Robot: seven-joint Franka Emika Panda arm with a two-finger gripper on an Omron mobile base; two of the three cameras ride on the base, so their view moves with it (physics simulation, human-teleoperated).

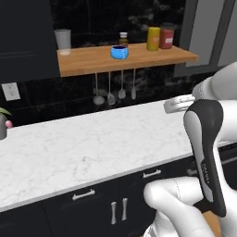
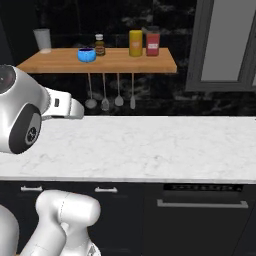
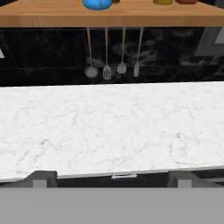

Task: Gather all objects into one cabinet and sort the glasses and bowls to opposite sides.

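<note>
Open hand held back low over the marble surface, the shelf items above and ahead.

The hand (image 3: pixel 112 177) is wide open and grips nothing, its tips near the front edge of the surface (image 1: pixel 92 148), probably readying a reach. The blue bowl (image 1: pixel 119 52) and frosted tumbler (image 1: pixel 63 40) stand up on the wooden shelf (image 1: pixel 92 62), well apart from it.

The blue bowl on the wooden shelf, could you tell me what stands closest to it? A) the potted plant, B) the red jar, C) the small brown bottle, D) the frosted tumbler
C: the small brown bottle stands right beside the blue bowl, while the frosted tumbler stands at the far left end of the wooden shelf.
</note>
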